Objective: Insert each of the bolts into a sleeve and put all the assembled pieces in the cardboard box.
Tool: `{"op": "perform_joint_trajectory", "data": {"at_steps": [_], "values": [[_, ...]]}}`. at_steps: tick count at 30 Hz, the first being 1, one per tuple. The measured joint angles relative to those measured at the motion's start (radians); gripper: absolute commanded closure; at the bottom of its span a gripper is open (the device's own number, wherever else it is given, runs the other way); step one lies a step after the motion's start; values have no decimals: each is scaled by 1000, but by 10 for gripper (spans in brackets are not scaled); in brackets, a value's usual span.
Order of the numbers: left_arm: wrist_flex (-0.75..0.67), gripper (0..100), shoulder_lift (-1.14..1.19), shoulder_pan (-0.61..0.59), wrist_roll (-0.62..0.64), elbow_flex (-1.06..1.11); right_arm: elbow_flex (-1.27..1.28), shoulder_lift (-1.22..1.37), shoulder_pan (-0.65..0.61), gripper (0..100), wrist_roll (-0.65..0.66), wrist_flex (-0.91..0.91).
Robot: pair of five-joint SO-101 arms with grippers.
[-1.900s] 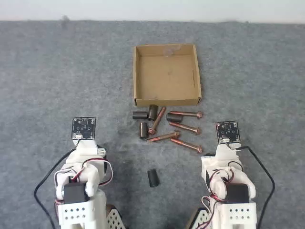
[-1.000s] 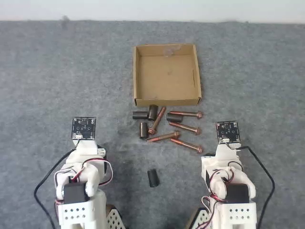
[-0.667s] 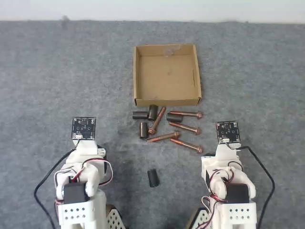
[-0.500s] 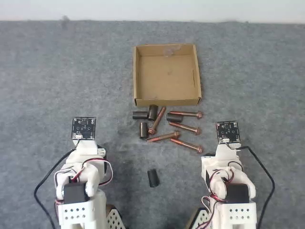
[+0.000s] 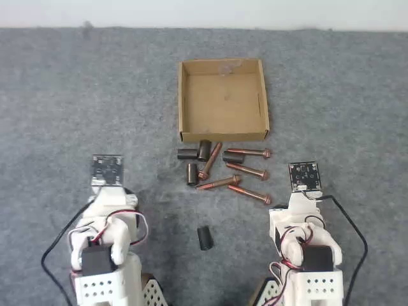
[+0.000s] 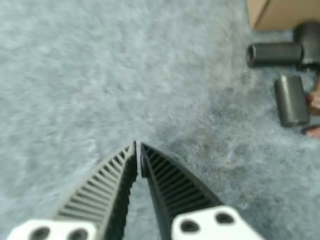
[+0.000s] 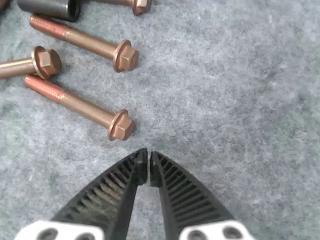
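Lying loose just in front of the cardboard box (image 5: 181,95) are five copper bolts (image 5: 247,171) and four black sleeves (image 5: 187,153); a fifth sleeve (image 5: 204,238) sits apart between the arms. Left gripper (image 6: 138,146) and right gripper (image 7: 149,152) are clenched, holding nothing, over the grey carpet (image 5: 76,95)

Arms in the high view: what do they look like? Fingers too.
The left arm and right arm are white plastic with black servos, looped red, white and black cables and a square dark camera board at the wrist. Fingers are black, ribbed, tapering wedges on white mounts.
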Motion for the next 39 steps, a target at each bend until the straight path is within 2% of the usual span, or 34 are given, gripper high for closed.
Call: {"op": "perform_joint_trajectory", "data": {"at_steps": [7, 11, 16, 21, 27, 33, 39], "values": [[0, 988, 0, -203, 3, -44, -3, -11, 3, 992, 0, -104], [-31, 988, 0, -227, 0, -28, 0, -11, 0, 992, 0, -269], [-40, 988, 0, -227, 0, 2, 0, -11, -5, 992, 9, -344], [-40, 988, 0, -227, 0, 2, 0, -11, -169, 992, 141, -331], [-40, 988, 0, -227, 0, 2, -52, -11, -379, 992, 121, -264], [-40, 988, 0, -227, 0, 2, -103, 25, -468, 992, 84, -250], [-40, 988, 0, -227, 0, 2, -275, 336, -522, 992, 84, -249]]}}
